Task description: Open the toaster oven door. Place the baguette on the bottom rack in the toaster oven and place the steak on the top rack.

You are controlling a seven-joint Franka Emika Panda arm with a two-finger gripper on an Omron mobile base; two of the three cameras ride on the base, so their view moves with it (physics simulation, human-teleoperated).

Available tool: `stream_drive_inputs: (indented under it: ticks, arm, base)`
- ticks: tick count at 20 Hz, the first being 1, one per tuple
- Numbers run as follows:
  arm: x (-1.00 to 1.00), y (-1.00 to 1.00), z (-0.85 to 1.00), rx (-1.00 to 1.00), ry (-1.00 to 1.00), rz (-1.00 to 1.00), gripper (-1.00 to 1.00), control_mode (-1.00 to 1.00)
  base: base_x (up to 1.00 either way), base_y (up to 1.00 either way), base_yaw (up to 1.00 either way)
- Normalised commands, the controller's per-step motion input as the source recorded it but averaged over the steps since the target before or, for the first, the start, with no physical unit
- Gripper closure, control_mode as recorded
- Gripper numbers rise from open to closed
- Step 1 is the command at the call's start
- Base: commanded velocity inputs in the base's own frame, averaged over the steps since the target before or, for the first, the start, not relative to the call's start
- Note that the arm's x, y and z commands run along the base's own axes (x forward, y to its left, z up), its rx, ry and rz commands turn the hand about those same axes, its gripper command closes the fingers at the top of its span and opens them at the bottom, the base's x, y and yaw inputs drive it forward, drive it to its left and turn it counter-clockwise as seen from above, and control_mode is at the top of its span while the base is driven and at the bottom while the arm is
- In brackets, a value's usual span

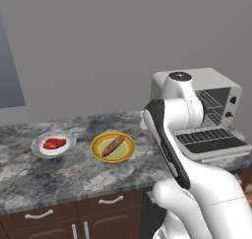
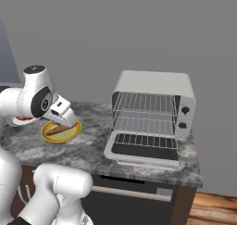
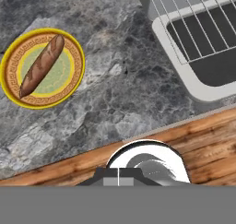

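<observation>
a: while the door (image 2: 143, 150) lies folded down flat at the lower middle of the right base view, where does everything else sit?

b: the oven (image 2: 155, 103) stands open at centre right of that frame, both racks bare. the top rack (image 2: 146, 101) is the higher grid, the bottom rack (image 2: 144, 125) the one below it, just above the door's dark glass.

a: and the food?

b: the baguette (image 1: 113, 145) lies slantwise on a yellow-rimmed green plate (image 1: 127, 154) at the middle of the left base view. the steak (image 1: 54, 143) is on a white plate (image 1: 39, 149) to its left, near but apart, both on the grey marbled counter (image 1: 74, 174).

a: what does the hand view give?

b: the baguette is at upper left there on its plate, the door's rounded corner at upper right, counter between them, and a wood floor (image 3: 207, 140) along the lower part.

a: the gripper?

b: i can place it at the left of the right base view (image 2: 68, 122), over the upper edge of the green plate. its fingers are pressed together with nothing between them; the baguette lies free on the plate.

a: does it touch the plate?

b: i cannot tell from these angles.
</observation>
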Motion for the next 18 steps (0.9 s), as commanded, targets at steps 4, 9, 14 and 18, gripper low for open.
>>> stream_drive_inputs:
  ticks: [4, 9, 14, 18]
  arm:
    - [0.25, 0.34, -0.24, 0.00, 0.00, -0.12, -1.00, -1.00]
    - [0.16, 0.17, -0.01, 0.00, 0.00, -0.08, -1.00, -1.00]
    - [0.23, 0.25, -0.01, 0.00, 0.03, -0.06, -1.00, -1.00]
    - [0.30, 0.28, -0.16, 0.00, 0.05, -0.06, -1.00, -1.00]
  base:
    - [0.00, 0.00, 0.00]
    - [0.00, 0.00, 0.00]
    - [0.00, 0.00, 0.00]
    - [0.00, 0.00, 0.00]
